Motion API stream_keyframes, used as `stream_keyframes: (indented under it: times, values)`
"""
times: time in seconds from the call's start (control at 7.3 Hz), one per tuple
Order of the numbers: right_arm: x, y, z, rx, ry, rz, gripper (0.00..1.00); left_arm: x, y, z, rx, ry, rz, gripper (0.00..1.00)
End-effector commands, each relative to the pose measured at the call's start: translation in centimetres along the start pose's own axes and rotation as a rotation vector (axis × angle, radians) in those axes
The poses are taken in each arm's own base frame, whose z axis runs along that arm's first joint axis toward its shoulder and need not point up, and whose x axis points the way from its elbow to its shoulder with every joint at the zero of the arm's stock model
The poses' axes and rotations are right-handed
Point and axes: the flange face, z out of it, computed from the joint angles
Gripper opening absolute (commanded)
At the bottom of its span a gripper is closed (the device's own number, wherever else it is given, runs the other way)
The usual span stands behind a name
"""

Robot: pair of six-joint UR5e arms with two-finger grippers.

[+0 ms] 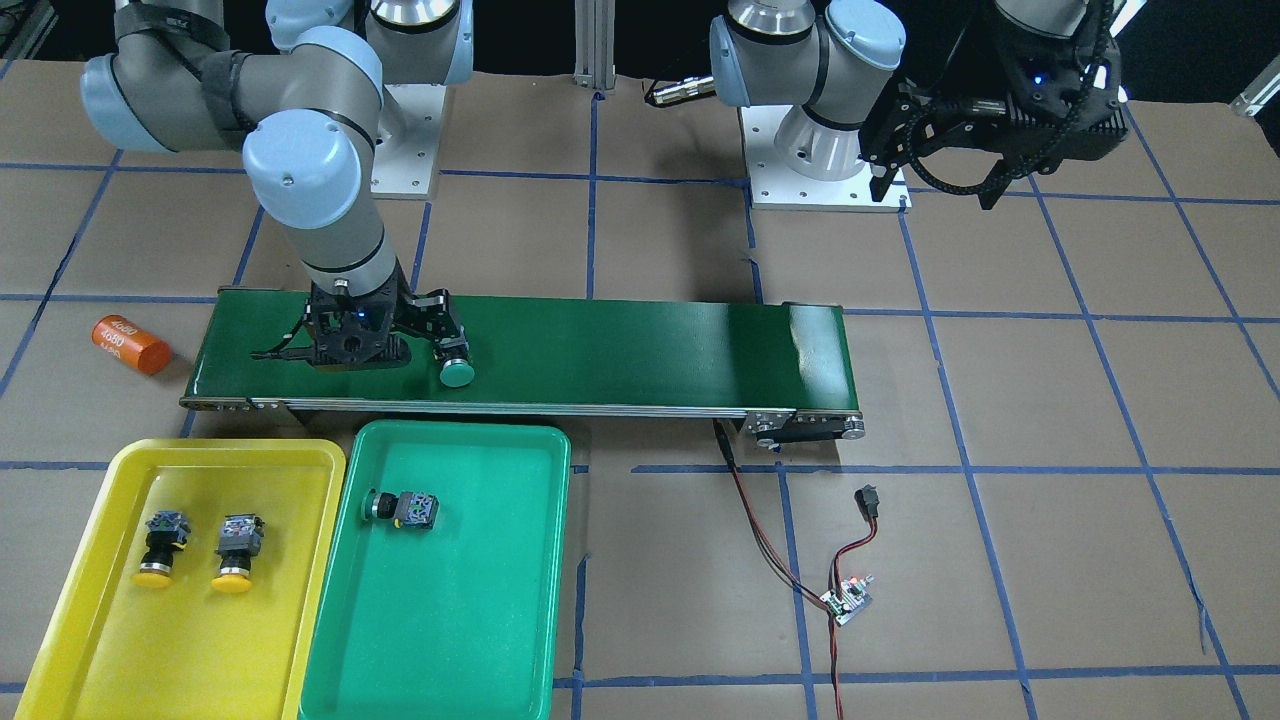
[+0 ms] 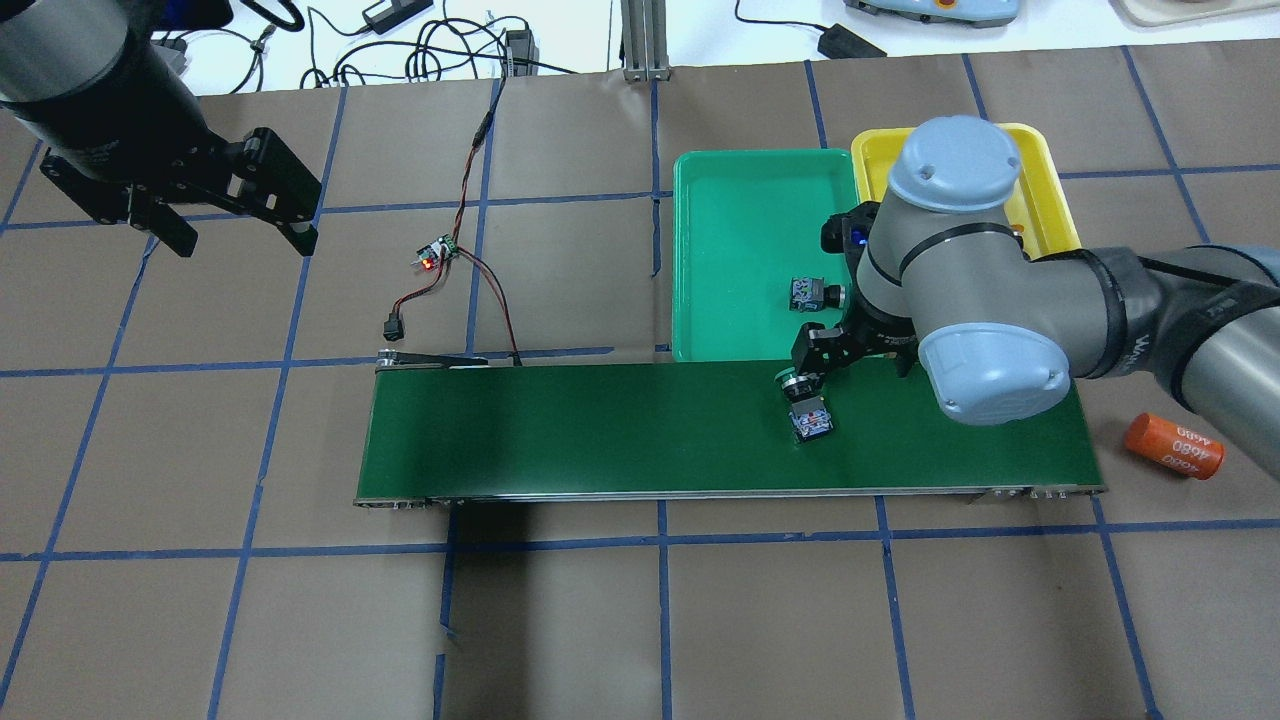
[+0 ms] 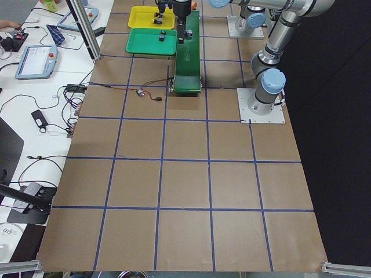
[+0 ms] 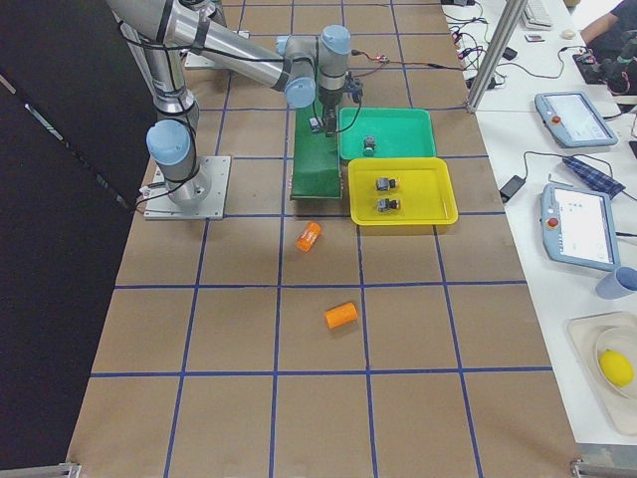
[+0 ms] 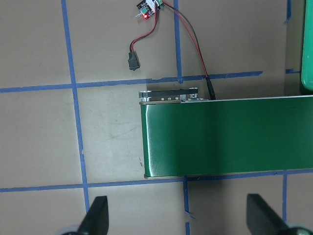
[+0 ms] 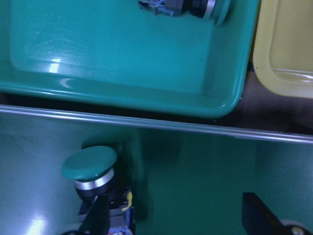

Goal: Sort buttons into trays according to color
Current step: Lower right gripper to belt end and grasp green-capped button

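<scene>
Firstly, right gripper (image 6: 177, 215): stood open, green button (image 6: 89, 164) at one finger (image 6: 99, 216), bare belt (image 6: 205, 166) toward the other.
Green tray (image 6: 146, 100): rim lay just ahead.
Left gripper (image 5: 178, 215): hung released, belt end ahead.

A long dark-green conveyor belt (image 1: 620, 345) with a silver metal side rail lies across the brown paper-covered table (image 1: 1100, 400), which blue tape lines mark into squares. An orange cylinder with white printing (image 1: 131, 344) lies on its side just off one end of the belt; a second orange cylinder (image 4: 340, 315) lies well apart from it. From the belt's other end, red and black wires (image 1: 752, 520) run to a small circuit board (image 1: 847, 601), with a black connector (image 1: 866, 498) near it
</scene>
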Motion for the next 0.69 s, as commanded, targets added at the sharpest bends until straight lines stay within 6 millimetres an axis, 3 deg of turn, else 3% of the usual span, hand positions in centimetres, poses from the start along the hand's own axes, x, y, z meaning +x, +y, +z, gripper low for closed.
stream_keyframes:
  times: [0.0,0.14,0.27,0.55]
  values:
    - [-2.3,1.2,1.1,-0.012,0.001,-0.005,0.92,0.1,0.0,0.1,-0.001,0.003,0.002,1.00]
    - [-2.3,1.1,1.4,-0.008,0.003,-0.008,0.92,0.1,0.0,-0.1,0.002,0.003,0.002,1.00]
    - [-2.3,1.4,2.0,-0.014,0.003,-0.015,0.80,0.1,0.0,0.1,-0.001,0.003,0.002,1.00]
    - [-2.2,1.9,2.6,-0.023,0.006,-0.018,0.31,0.1,-0.1,0.2,-0.003,0.007,0.002,1.00]
